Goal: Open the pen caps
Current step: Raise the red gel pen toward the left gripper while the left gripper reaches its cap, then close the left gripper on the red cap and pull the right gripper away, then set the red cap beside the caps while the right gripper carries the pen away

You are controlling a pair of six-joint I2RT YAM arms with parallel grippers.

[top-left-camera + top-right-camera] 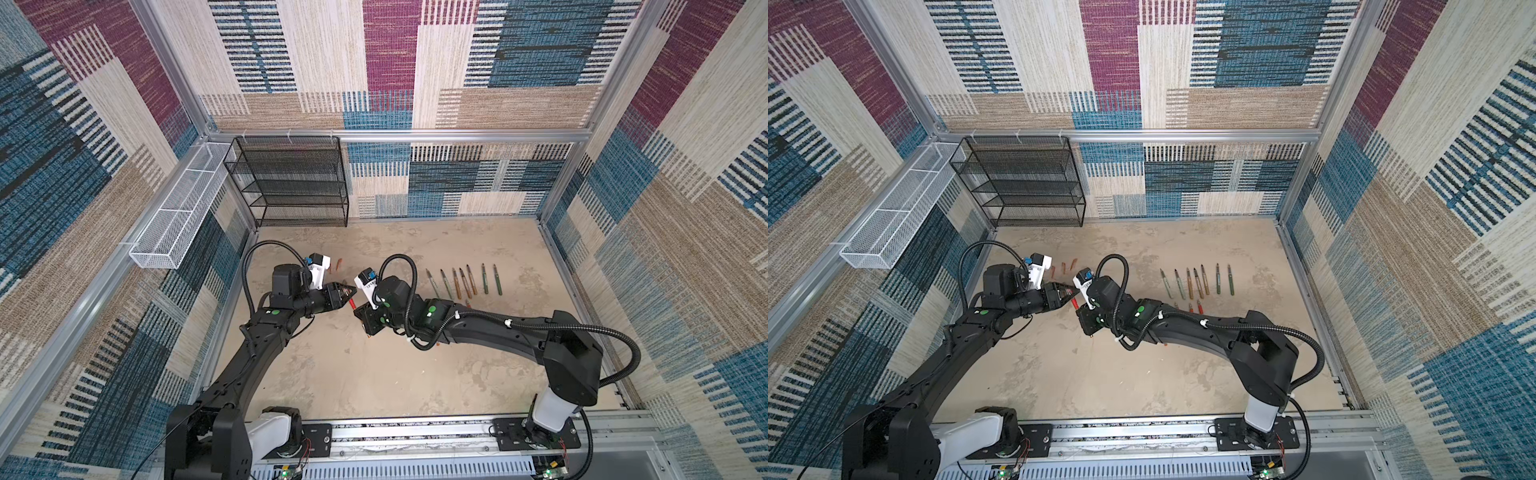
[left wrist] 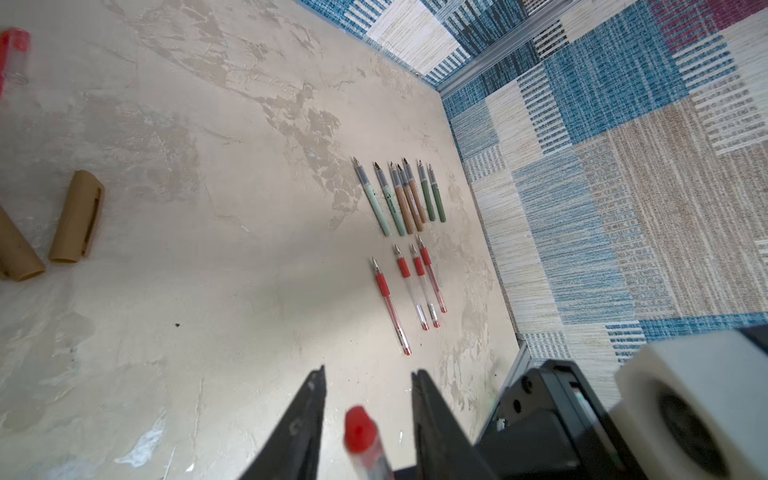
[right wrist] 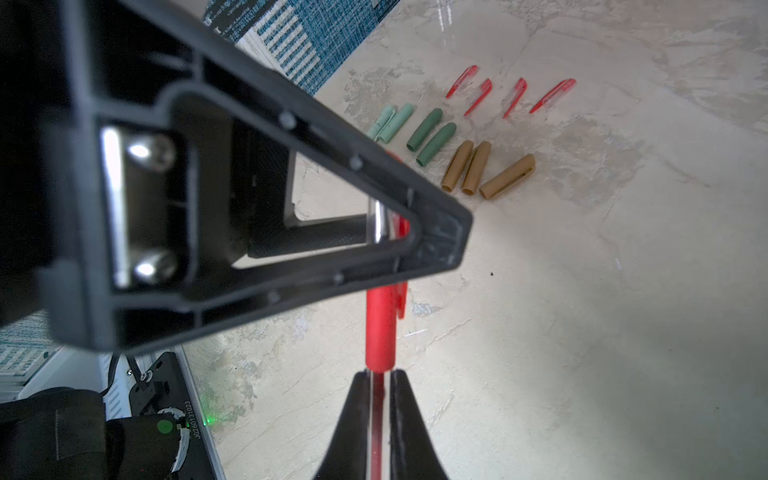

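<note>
While I am watching both top views, left pincer (image 1: 350, 291) and right pincer (image 1: 360, 311) are facing each other at a red pen (image 1: 352, 302) over the counter (image 1: 374, 374). Left wrist: jaws are flanking its red cap (image 2: 360, 430), apart. Right wrist: right pincer is clamping the barrel (image 3: 377, 415).

Black mesh rack (image 1: 286, 183) against the back wall (image 1: 457, 183), white wire basket (image 1: 178, 210) beside it
</note>
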